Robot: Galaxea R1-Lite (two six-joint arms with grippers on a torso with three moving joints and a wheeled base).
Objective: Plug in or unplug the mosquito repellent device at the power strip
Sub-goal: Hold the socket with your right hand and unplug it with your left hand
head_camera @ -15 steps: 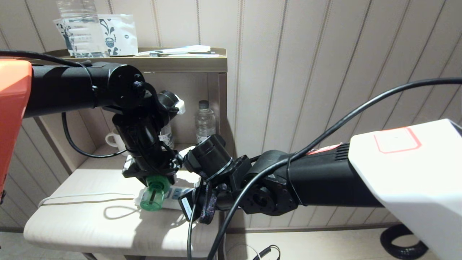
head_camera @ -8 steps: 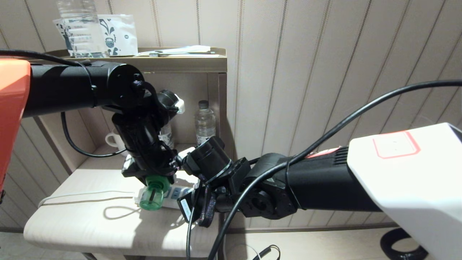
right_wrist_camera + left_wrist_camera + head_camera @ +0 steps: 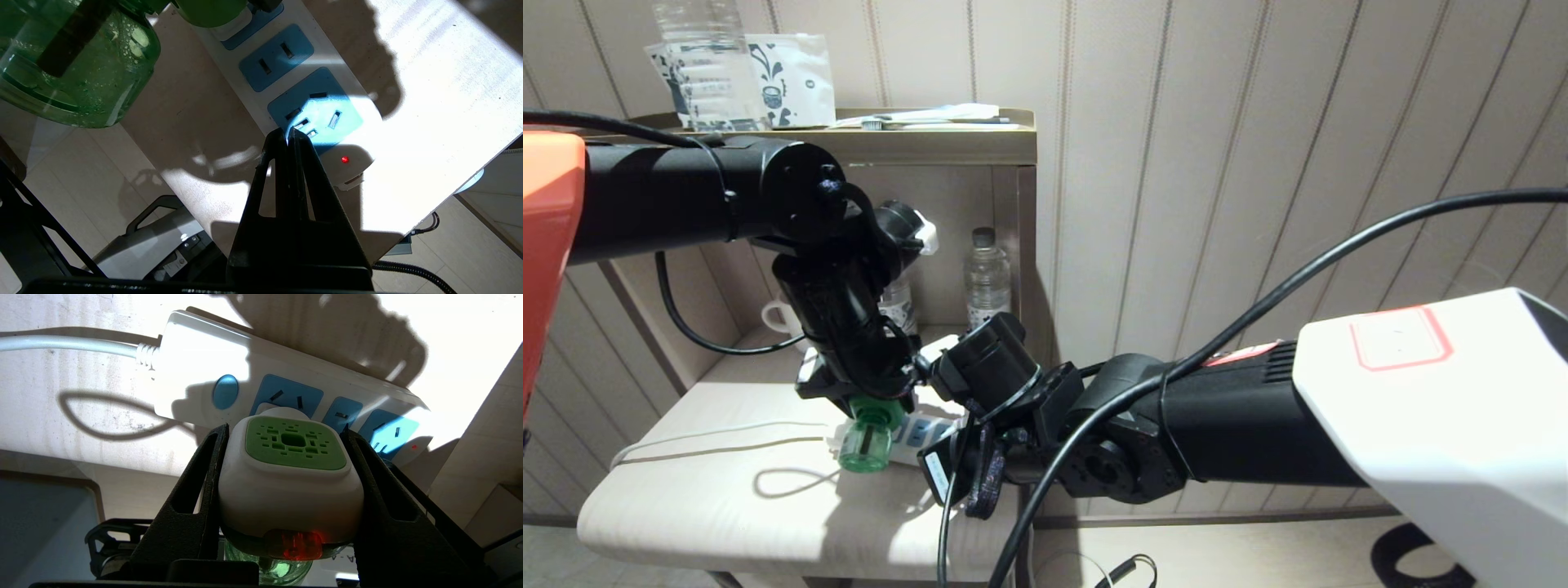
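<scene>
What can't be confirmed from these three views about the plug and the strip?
- Plug pins: in the left wrist view the mosquito repellent device, clamped in the left gripper, covers its own contact with the power strip; seated or lifted, cannot tell.
- Head view: both arms hide most of the strip.
- Right wrist view: whether the shut right gripper touches the strip cannot be told; the device is cut off by the edge.

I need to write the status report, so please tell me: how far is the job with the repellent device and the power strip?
Done: the left tool grips the mosquito repellent device by its white cap. In hand: the device sits at the power strip, its orange lamp glowing; the shut right tool presses on the strip's end. Left: whether the plug is fully seated or coming out cannot be told.
</scene>
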